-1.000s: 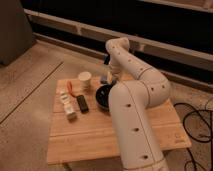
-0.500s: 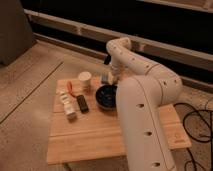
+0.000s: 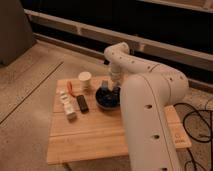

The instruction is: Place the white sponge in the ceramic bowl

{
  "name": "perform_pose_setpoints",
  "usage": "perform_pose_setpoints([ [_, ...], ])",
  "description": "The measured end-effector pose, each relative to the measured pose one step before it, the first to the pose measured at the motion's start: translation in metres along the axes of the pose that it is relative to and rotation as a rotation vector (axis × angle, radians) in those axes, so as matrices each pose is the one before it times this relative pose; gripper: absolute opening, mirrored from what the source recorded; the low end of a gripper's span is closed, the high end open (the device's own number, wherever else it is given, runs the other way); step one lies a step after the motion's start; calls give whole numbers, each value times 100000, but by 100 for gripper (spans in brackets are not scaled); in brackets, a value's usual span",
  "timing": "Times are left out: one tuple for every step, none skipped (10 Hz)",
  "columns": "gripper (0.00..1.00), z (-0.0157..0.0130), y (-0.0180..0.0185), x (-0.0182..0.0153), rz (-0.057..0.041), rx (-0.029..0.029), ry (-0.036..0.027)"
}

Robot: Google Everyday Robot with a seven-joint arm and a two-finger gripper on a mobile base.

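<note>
The ceramic bowl [image 3: 106, 101] is dark and glossy and sits at the middle of the wooden table [image 3: 90, 135]. The white sponge [image 3: 104, 85] is a small pale grey-blue block just above the bowl's far rim. My gripper [image 3: 110, 88] hangs from the white arm [image 3: 145, 95] directly over the bowl, and the sponge sits at its tip between the dark fingers [image 3: 116, 89]. The bowl's right side is hidden behind the arm.
A small white cup [image 3: 85, 78] stands left of the bowl at the back. A black bar [image 3: 82, 103], a row of white blocks [image 3: 66, 104] and a small orange item [image 3: 71, 88] lie on the table's left. Cables [image 3: 200, 122] lie on the floor at right.
My gripper has moved slightly across the table, bringing the sponge closer to the bowl. The things on the table have not moved.
</note>
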Motion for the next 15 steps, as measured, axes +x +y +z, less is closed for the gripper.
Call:
perform_pose_setpoints([
  [0, -60, 384, 722, -3162, 2189, 1811],
  [0, -12, 356, 828, -3424, 2258, 2174],
  [2, 25, 514, 1236, -5072, 2995, 3852],
  [10, 192, 449, 696, -2658, 1455, 2850],
  [21, 197, 228, 430, -1058, 652, 2032],
  [33, 272, 97, -10, 820, -355, 1154],
  [41, 140, -21, -242, 1105, -701, 219],
  [52, 144, -182, -358, 1309, -761, 282],
  [64, -32, -400, -497, 1401, -434, 151],
  [75, -39, -235, -573, 260, -716, 12],
  [79, 19, -18, -479, -269, -653, 41],
  [80, 132, 120, -444, -848, -865, 210],
  [80, 72, 167, -318, -905, -1208, -80],
  [80, 68, 86, -148, -506, -809, -97],
  [80, -34, 17, -8, -46, -136, -54],
])
